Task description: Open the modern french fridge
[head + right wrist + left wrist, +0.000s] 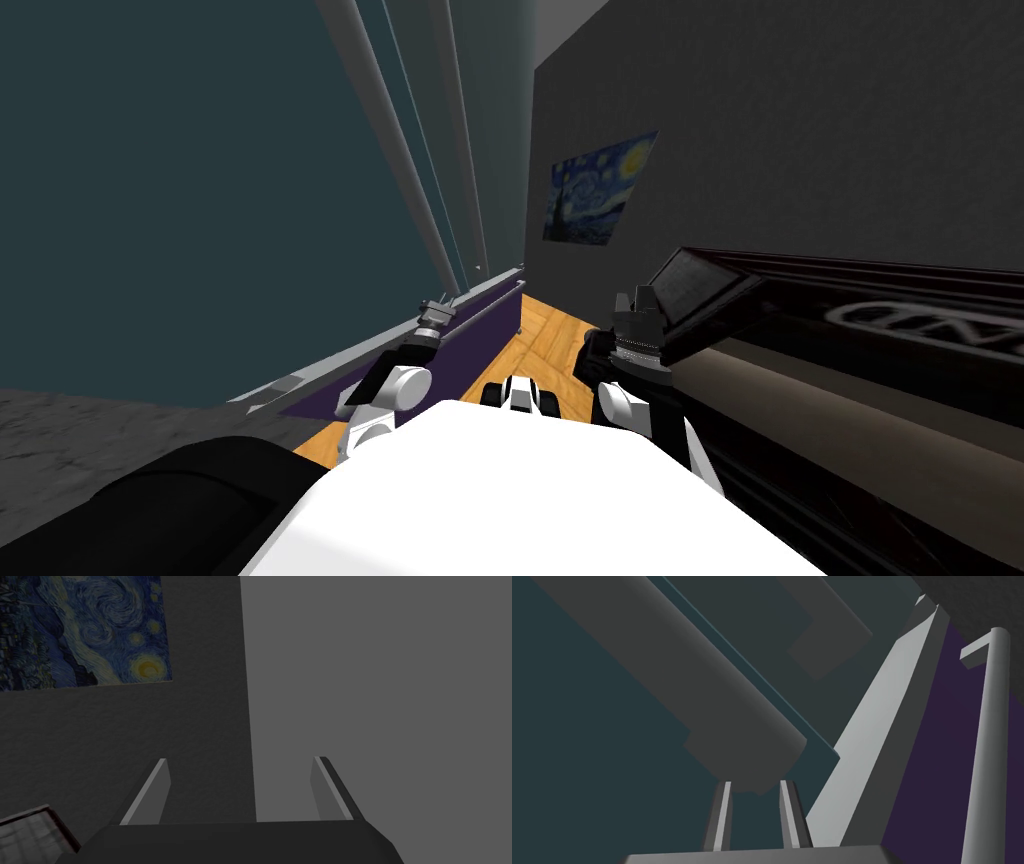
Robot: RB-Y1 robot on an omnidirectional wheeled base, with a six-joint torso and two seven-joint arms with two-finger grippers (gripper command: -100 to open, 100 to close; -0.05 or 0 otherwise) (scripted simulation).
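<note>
The fridge is a tall dark teal front on my left, with long grey bar handles running up its doors. My left gripper is at the lower end of the nearest handle. In the left wrist view that grey handle ends right at my left gripper, whose fingers stand close together against its end. A second grey handle lies beyond it. My right gripper is held up on the right, away from the fridge, and its jaws are open and empty.
Below the doors runs a purple drawer front with its own grey bar handle. A dark box-like object stands close on my right. A strip of wooden floor lies between them, ending at a dark wall with a painting.
</note>
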